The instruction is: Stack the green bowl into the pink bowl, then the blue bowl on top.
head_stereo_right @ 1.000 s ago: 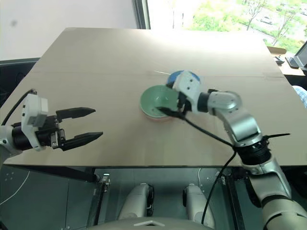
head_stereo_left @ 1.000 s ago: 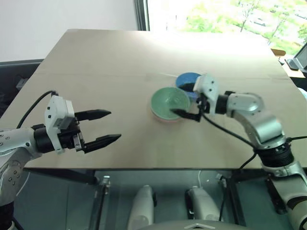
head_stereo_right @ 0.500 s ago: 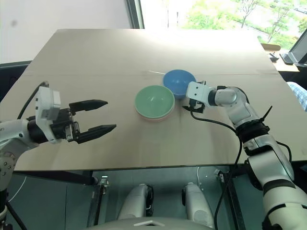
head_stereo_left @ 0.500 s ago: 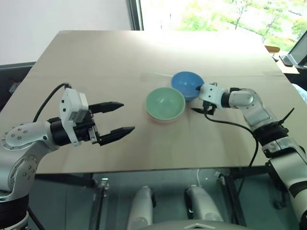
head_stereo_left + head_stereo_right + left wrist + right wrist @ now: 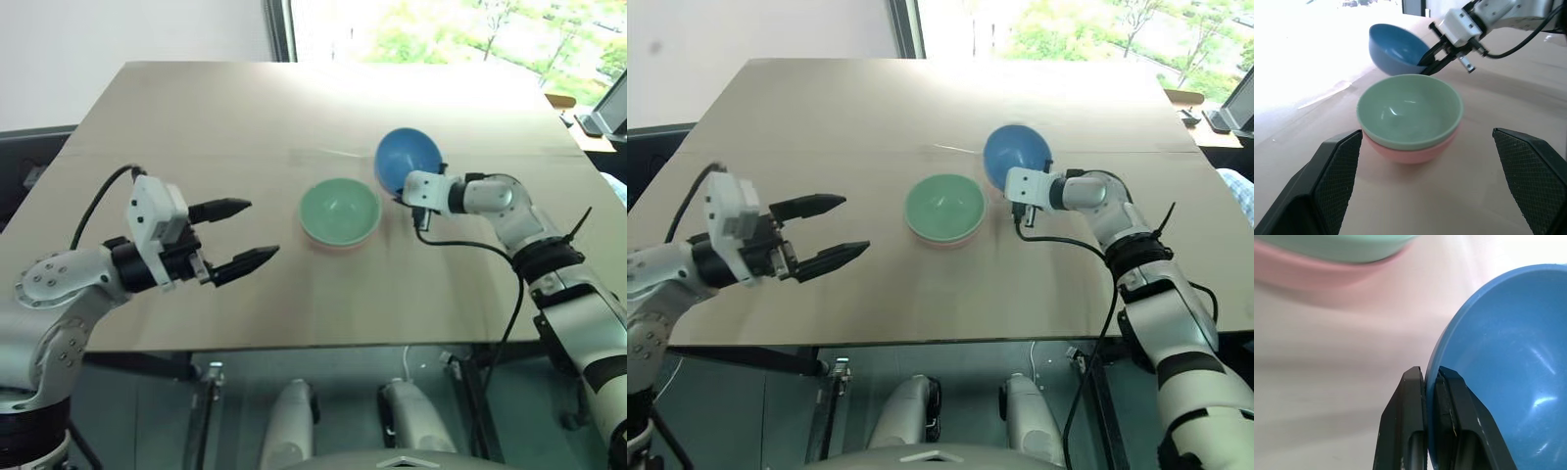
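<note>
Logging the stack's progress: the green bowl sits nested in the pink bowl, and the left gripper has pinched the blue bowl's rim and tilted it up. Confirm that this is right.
One detail is wrong: the right gripper, not the left, is shut on the blue bowl's rim, as the right wrist view shows. The left gripper is open and holds nothing. The green bowl does sit nested in the pink bowl, and the blue bowl is tilted up.

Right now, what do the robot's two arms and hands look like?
Both arms are silver-grey rounded segments with black joints. Each left hand and right hand has a white boxy block at the wrist and two black tapered fingers with cross-hatched inner pads. A black cable loops from each wrist back along the arm.
</note>
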Robot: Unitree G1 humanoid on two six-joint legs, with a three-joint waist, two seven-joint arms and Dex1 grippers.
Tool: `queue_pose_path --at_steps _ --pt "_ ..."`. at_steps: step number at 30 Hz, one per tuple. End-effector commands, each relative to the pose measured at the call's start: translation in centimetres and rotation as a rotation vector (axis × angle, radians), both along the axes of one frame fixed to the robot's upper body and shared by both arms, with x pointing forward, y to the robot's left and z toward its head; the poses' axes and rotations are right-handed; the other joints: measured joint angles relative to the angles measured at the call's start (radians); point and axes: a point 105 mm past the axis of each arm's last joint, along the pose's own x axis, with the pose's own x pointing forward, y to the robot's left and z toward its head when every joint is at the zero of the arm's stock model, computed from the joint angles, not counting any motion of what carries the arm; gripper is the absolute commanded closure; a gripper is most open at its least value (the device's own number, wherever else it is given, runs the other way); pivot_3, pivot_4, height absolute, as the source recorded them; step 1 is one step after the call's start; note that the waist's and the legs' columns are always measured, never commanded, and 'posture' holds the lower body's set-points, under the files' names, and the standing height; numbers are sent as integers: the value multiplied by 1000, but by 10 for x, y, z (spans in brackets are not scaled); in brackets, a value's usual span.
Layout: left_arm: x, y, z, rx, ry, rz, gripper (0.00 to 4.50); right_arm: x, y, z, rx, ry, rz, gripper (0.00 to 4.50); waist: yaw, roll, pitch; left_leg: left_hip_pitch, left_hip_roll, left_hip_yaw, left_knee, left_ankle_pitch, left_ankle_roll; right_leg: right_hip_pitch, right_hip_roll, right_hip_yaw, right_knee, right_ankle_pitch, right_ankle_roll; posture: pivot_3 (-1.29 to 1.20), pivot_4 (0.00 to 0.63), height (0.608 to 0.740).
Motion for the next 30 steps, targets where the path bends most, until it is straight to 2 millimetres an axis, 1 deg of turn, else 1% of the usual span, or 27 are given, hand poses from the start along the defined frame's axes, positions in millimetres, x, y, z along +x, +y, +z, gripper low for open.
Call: queue_pose_path --at_steps 1,3,5,9,11,14,15,17,18,22,23,24,25,26,28,30 --pt "11 6 10 -2 -85 65 0 -15 8 47 101 -53 72 4293 -3 1 0 0 0 0 0 0 0 0 0 0 0 0 0 0 150 740" --pt "11 12 9 3 -96 79 0 -33 22 62 152 -12 146 4293 -6 1 1 0 0 0 -1 0 0 0 1 0 0 0 0 0 150 740" --pt "9 17 7 2 -89 74 0 -50 35 70 194 42 218 4293 -6 1 1 0 1 0 -1 0 0 -1 1 0 1 0 0 0 150 740" --pt "3 26 8 -17 -52 45 0 -85 67 72 229 135 355 4293 0 1 0 0 1 0 -1 0 0 -2 1 0 2 -1 -1 0 150 740" --pt "-1 29 5 -14 -20 27 0 -94 79 69 237 167 390 4293 0 1 0 0 1 0 0 0 0 -1 0 0 2 -1 -1 0 150 740" --pt "-5 34 3 8 -2 18 0 -101 88 61 232 220 414 4293 1 1 0 0 1 0 0 0 0 -1 0 0 2 -1 -1 0 150 740" --pt "-5 35 4 10 -3 19 0 -101 89 60 231 226 414 3706 3 1 0 0 1 0 0 0 0 -1 0 -1 2 -1 -1 0 150 740" --pt "-6 35 5 14 -7 15 0 -101 91 58 233 237 414 3156 5 1 0 0 1 0 1 0 0 -1 0 -1 2 -1 -1 0 150 740" --pt "-6 34 6 15 -9 13 0 -101 92 57 232 242 416 2603 4 1 0 0 1 0 1 0 0 -1 0 -1 2 -1 -1 0 150 740" --pt "-8 28 6 11 -9 -10 0 -104 92 55 238 256 416 1100 4 1 0 0 1 0 0 0 0 -2 0 -1 2 -1 -1 0 150 740" --pt "-9 26 5 15 -6 -21 0 -105 90 56 249 259 407 518 4 1 0 0 1 0 0 0 0 -2 0 -1 3 -1 -1 0 150 740" --pt "-10 23 4 22 -2 -34 0 -104 86 58 268 258 388 235 4 1 0 0 1 0 0 0 0 -2 0 -1 3 -1 -1 0 150 740" --pt "-11 22 4 30 1 -44 0 -103 81 60 287 252 367 25 4 1 0 0 1 0 0 0 0 -2 0 -1 3 -1 -1 0 150 740" --pt "-11 21 3 35 2 -48 0 -101 74 62 316 246 335 25 5 1 0 0 1 0 0 0 0 -2 0 -1 2 -1 -1 0 150 740" --pt "-13 18 2 51 15 -65 0 -98 47 62 393 237 231 25 9 0 0 -1 1 0 0 0 0 -1 0 -1 2 -1 -1 0 150 740" --pt "-14 17 -4 81 38 -62 0 -101 17 51 407 260 135 25 21 0 0 -1 0 0 0 0 0 -1 -1 -1 1 -1 -1 0 150 740"
